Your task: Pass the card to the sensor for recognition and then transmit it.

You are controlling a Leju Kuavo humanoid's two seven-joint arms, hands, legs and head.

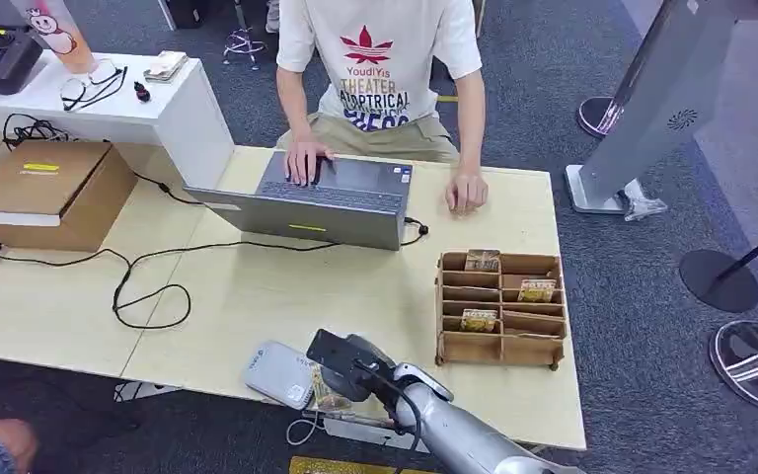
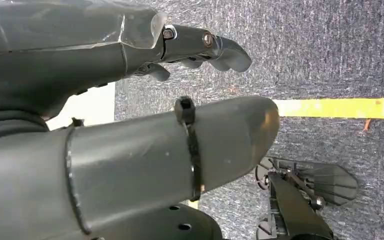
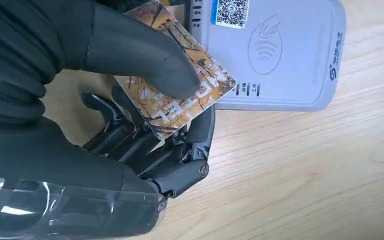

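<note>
Your right hand (image 3: 130, 115) pinches the printed card with a brown-and-gold leaf pattern (image 3: 180, 85), thumb pressed on its upper face and the darker fingers (image 3: 130, 142) curled beneath it. In the right wrist view the card's far corner overlaps the edge of the pale grey rounded-rectangle card reader (image 3: 280, 55), which bears a contactless wave symbol and a QR sticker; whether card and reader actually touch, you cannot tell. The reader lies flat on the light wooden table (image 1: 257, 296), close to its near edge, and from the head view your right hand (image 1: 341, 365) sits just beside it, at the same near edge, with the silver forearm running in from below.

Your left hand (image 2: 190, 115) hangs over grey carpet marked with a yellow stripe, holding nothing, thumb and fingers extended and apart.

Toward the table's right edge stands a brown wooden slotted card rack (image 1: 500, 308) with a few more cards in its compartments. At the far edge a grey open laptop (image 1: 326, 202) faces a seated person in a white printed T-shirt (image 1: 380, 69), one of whose hands rests on the keyboard and the other on the tabletop beside it. A black cable (image 1: 148, 286) loops across the table's left half, and a brown cardboard box (image 1: 49, 193) sits at the far left corner.
</note>
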